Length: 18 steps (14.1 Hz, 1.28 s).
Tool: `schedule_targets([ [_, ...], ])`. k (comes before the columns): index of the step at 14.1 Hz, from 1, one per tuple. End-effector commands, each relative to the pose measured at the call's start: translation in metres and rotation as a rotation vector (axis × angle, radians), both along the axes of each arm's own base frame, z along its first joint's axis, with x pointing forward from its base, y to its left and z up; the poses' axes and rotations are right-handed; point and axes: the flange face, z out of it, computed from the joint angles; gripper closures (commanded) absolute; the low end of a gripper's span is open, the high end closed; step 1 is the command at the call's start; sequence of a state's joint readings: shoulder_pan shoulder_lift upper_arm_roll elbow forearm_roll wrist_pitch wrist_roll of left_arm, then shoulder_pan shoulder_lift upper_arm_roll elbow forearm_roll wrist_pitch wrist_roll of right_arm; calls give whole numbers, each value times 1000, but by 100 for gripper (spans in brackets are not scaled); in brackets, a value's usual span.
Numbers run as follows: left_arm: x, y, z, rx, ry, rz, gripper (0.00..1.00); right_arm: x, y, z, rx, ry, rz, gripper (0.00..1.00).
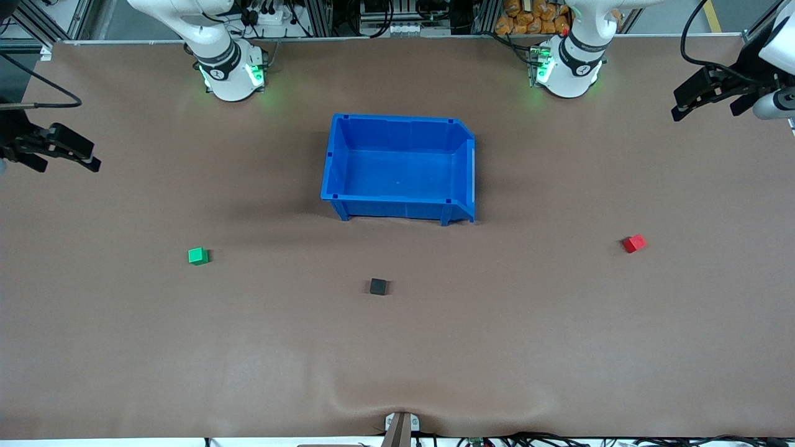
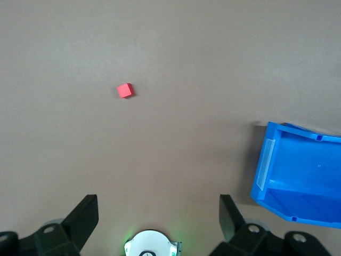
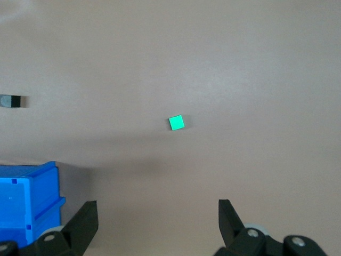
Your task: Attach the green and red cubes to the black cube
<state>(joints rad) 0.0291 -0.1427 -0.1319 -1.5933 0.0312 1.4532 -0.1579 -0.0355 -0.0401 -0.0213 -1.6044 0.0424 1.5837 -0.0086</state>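
Overhead, both tools hang high at the two ends of the counter, each with its fingers spread wide and nothing between them. The left tool is up over the left arm's end of the counter; its wrist view shows its two black fingers far apart. The red cube lies on the brown surface below this tool, toward the front camera from it and well apart from everything else. The right tool is up over the right arm's end, its fingers parted just as wide. The green cube sits on the counter below and somewhat inward of that tool, toward the middle. The black cube rests about midway between the two tools, nearest of the three cubes to the front camera, touching neither coloured cube. One face of it looks pale grey in the right wrist view, perhaps only a glint. A blue bin stands between the arms' bases and the black cube, empty inside.
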Motion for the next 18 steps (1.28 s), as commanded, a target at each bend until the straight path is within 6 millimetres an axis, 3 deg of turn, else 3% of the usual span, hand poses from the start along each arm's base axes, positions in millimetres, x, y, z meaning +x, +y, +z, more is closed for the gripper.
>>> schedule_targets([
  [1,1,4,4,-5,6,15,0,-1,-4,5,-12,-1,-14,0],
  [9,19,13,-13,15,37,26,0,3,-5,0,-9,0,-9,0],
  [13,19,6,-33,22,79,26,0,16,-12,-21,-12,28,-15,0],
  [15,19,7,-40,24,91,28,0,27,-16,-43,-15,62,-18,0],
  [18,17,9,-43,28,97,31,0,58,-25,-108,-7,121,16,0],
])
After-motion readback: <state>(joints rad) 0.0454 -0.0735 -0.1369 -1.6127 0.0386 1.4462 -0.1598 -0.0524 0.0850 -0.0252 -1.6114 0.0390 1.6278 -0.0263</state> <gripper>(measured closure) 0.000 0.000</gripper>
